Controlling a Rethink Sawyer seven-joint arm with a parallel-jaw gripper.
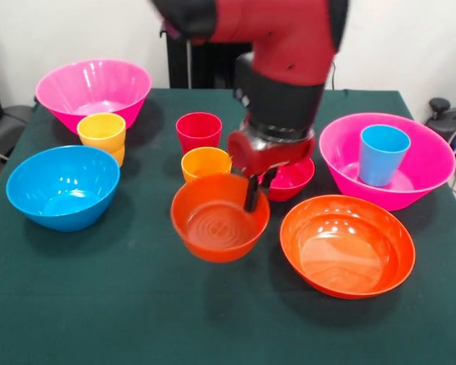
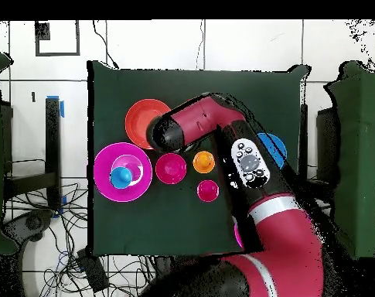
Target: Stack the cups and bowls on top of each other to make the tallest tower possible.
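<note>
My gripper [image 1: 252, 198] is shut on the far rim of the small orange bowl [image 1: 219, 220] and holds it just above the table, tilted towards the camera. The orange cup [image 1: 206, 162] and red cup [image 1: 199, 131] stand behind it. The small crimson bowl [image 1: 295, 179] sits right of the gripper. The wide orange bowl [image 1: 347, 245] is at the front right. The blue cup [image 1: 382, 154] stands in the right pink bowl [image 1: 418, 179]. The yellow cup [image 1: 102, 133], the other pink bowl [image 1: 93, 87] and the blue bowl [image 1: 63, 186] are on the left. In the overhead view the arm [image 2: 221, 128] hides the gripper and the held bowl.
The dark green table [image 1: 99, 304] has bare cloth along its front. In the overhead view the wide orange bowl [image 2: 140, 120], pink bowl [image 2: 103, 158] with blue cup [image 2: 123, 177], crimson bowl [image 2: 171, 168], orange cup [image 2: 203, 162] and red cup [image 2: 208, 190] show.
</note>
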